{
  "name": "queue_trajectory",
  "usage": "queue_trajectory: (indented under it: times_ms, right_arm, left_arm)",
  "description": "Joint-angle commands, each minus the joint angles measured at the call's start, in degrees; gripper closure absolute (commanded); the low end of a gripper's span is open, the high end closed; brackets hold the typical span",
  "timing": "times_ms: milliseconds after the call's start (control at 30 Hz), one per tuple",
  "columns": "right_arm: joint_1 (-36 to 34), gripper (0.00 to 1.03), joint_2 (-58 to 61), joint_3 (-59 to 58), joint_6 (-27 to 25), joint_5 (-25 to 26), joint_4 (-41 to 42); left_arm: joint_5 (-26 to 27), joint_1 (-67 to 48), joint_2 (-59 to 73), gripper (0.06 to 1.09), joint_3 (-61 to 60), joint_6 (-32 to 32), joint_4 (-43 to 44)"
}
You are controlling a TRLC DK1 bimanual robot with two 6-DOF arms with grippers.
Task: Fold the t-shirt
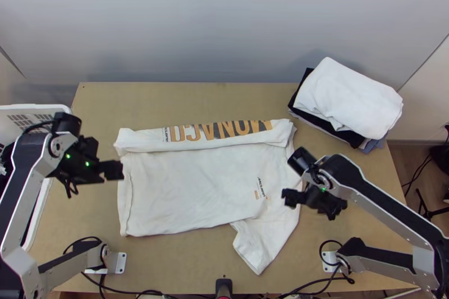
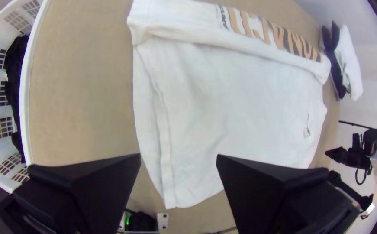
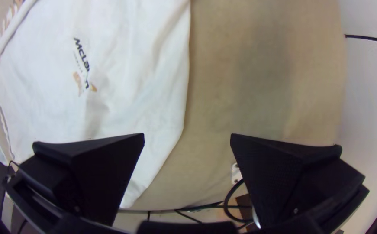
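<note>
- the left gripper point(image 2: 179, 158) is wide apart and empty, just beyond the hem point(image 1: 124, 203) at the shirt's left end.
- the right gripper point(image 3: 188, 135) is also wide apart and empty, by the right near edge; it is the nearer one to the sleeve point(image 1: 255, 248), which sticks out toward the near side.
- the t-shirt point(image 1: 185, 187) lies between them, long axis left to right, its far strip point(image 1: 224, 132) turned inward.
- the near side seems next to fold, likely away toward that strip.
</note>
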Motion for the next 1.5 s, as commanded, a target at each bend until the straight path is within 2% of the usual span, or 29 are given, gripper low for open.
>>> queue_trajectory:
  times_ms: [0,67,167,233,500,633,1000,1033,1100,1267,1333,1467]
  right_arm:
    - [0.03,0.11,-0.81,-6.14,-1.29,-10.41,5.16]
    - [0.29,0.12,0.16,-7.98,-1.47,-10.68,7.62]
    - [0.73,0.30,0.68,-9.74,-2.44,-11.29,9.37]
    - [1.09,0.42,0.51,-10.62,-3.23,-11.20,9.64]
    - [-0.58,0.43,0.95,-15.28,-9.55,-11.20,12.10]
    - [1.09,0.71,0.86,-15.89,-10.52,-11.20,16.05]
    - [3.28,0.73,2.62,-16.60,-10.52,-11.29,18.07]
    - [3.63,0.78,2.62,-16.69,-10.96,-11.29,18.51]
    - [4.16,1.00,2.18,-16.69,-12.10,-11.20,20.01]
    - [5.48,0.99,0.16,-16.77,-14.04,-10.50,20.27]
    - [5.48,0.99,0.24,-16.86,-14.04,-10.50,20.45]
    - [5.48,0.99,0.51,-16.86,-13.95,-10.50,20.89]
  left_arm:
    - [-4.76,-5.56,-4.32,0.20,-4.60,2.53,-6.47]
    - [-5.81,-6.88,-3.79,0.20,-5.65,2.88,-7.09]
    - [-6.69,-8.20,-3.62,0.20,-6.36,3.76,-7.61]
    - [-7.31,-8.73,-3.35,0.25,-6.53,4.90,-7.88]
    - [-7.66,-9.34,-1.24,0.26,-6.27,5.69,-8.05]
    - [-7.66,-9.96,-0.81,0.26,-6.80,6.48,-8.05]
    - [-9.24,-8.73,-0.45,0.26,-7.15,9.30,-8.32]
    - [-9.42,-8.55,-0.19,0.26,-6.97,9.74,-8.23]
    - [-9.77,-8.46,0.42,0.26,-7.06,10.70,-8.32]
    - [-11.70,-10.05,2.36,0.27,-9.17,14.48,-9.90]
    - [-12.58,-11.89,4.20,0.34,-10.84,14.83,-10.25]
    - [-12.49,-14.62,8.60,0.34,-15.06,14.83,-10.16]
